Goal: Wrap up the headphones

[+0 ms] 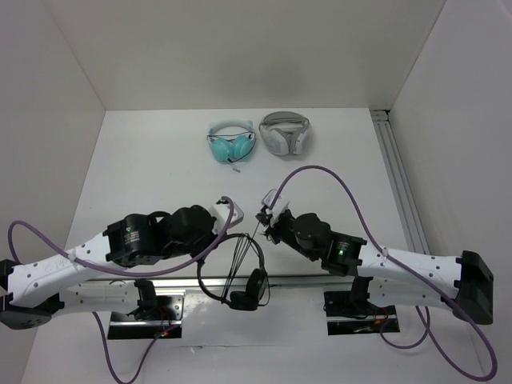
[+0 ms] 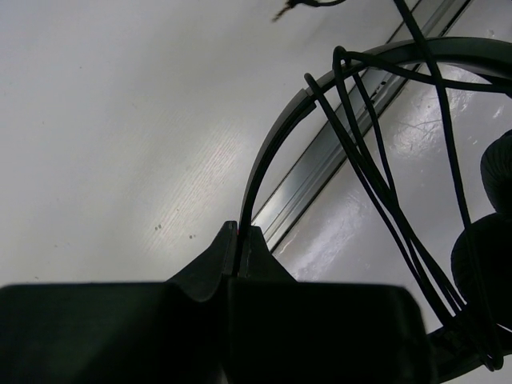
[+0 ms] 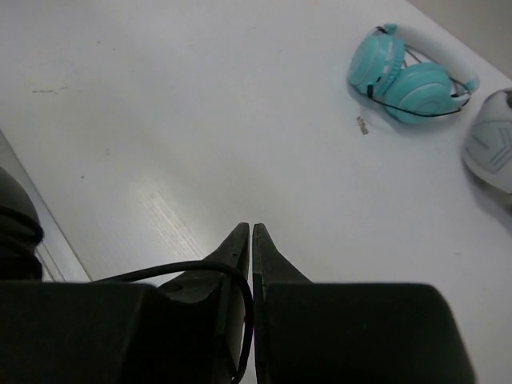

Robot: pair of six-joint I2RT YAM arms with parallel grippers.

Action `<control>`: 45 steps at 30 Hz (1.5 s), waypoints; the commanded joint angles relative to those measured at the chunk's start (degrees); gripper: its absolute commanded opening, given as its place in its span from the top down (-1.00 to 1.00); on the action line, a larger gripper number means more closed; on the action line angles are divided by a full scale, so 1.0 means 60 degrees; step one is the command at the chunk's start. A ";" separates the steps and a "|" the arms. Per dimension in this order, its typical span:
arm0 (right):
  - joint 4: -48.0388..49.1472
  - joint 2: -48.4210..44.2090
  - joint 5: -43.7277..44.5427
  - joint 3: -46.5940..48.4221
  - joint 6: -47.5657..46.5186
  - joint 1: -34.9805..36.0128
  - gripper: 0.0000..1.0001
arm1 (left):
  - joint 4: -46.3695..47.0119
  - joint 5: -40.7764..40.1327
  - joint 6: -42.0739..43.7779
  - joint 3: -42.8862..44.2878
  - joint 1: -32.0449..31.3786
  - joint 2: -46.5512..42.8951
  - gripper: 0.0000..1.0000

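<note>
Where the two arms meet above the near edge of the table (image 1: 160, 160), the black headphones (image 1: 254, 282) are found, between the arm bases and over the metal rail (image 2: 336, 152) that is seen beneath them from the left wrist. Their thin headband (image 2: 276, 136) is pinched partway along its arch by the left gripper (image 2: 240, 232), whose jaws are pressed together on it with no gap visible. Several strands of the thin black cable (image 2: 376, 176) are draped across the arch of the headband and are gathered low down beside the round ear pads (image 2: 488, 256). Whether the pads are resting on the table cannot be told. The right gripper (image 3: 251, 230), just to the right of the left one, is closed as well, and a loop of the cable is caught in the slit between its fingers (image 3: 276, 264). Well apart from all this, toward the far wall, the teal headphones (image 1: 230, 144) and the white-and-grey headphones (image 1: 284, 132) are laid side by side on the table, the teal pair to the left.
</note>
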 commanded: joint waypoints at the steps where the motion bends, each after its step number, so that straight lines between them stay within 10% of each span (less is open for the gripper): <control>1: 0.1657 0.0197 -0.1546 -0.0707 0.0694 -0.0530 0.76 | 0.0118 0.0257 0.0156 0.0693 -0.0080 -0.0099 1.00; 17: 0.6330 0.2525 -0.4319 -0.2423 0.2614 -0.1880 0.69 | -0.0057 -0.0783 -0.0312 0.1660 -0.0080 0.0369 1.00; 31: 0.7093 0.2366 -0.4743 -0.3285 0.3316 -0.1968 0.92 | -0.0658 -0.4780 -0.2288 0.2686 -0.0080 0.0545 1.00; 45: 0.6993 0.0929 -0.4715 -0.3699 0.3728 -0.1250 0.89 | 0.2094 -0.4844 -0.2612 0.0841 -0.0080 0.0485 1.00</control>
